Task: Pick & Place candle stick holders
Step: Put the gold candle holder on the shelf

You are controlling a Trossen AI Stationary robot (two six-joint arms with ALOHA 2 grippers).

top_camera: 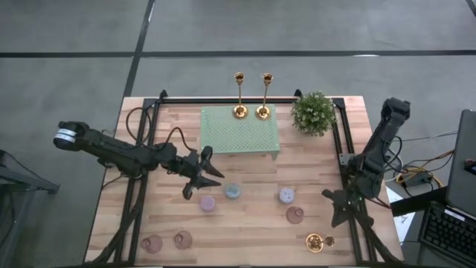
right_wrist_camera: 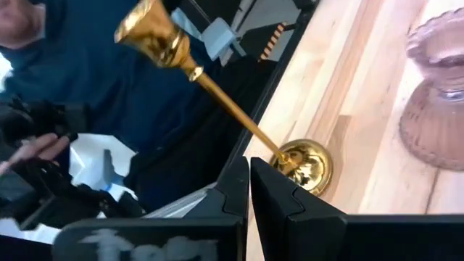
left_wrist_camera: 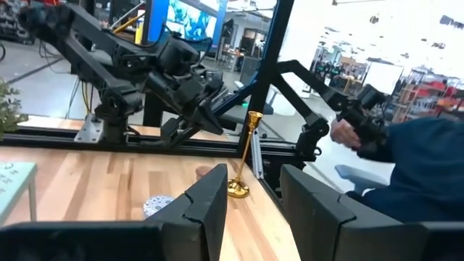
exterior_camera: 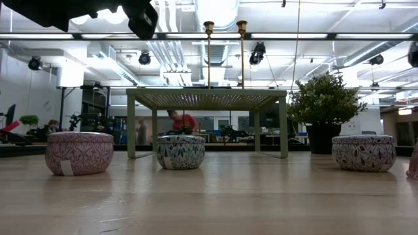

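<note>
Two gold candlesticks (top_camera: 239, 110) (top_camera: 263, 110) stand on the pale green perforated stand (top_camera: 239, 130) at the table's far side. A third gold candlestick (top_camera: 316, 242) stands upright on its round base near the right front corner. Several small pastel holders sit on the wood, among them a pink one (top_camera: 207, 202), a blue one (top_camera: 232, 191) and another pink one (top_camera: 295, 215). My left gripper (top_camera: 208, 175) hovers open, left of centre, above the small holders, with nothing between its fingers (left_wrist_camera: 210, 210). My right gripper (right_wrist_camera: 249, 181) is shut, just short of the third candlestick's base (right_wrist_camera: 308, 165).
A bushy potted plant (top_camera: 313, 113) stands at the far right, beside the stand. Black frame rails (top_camera: 349, 149) run along the table's sides. In the wrist views a person in dark blue (left_wrist_camera: 413, 167) sits beyond the table's front edge. Bare wood lies in the middle front.
</note>
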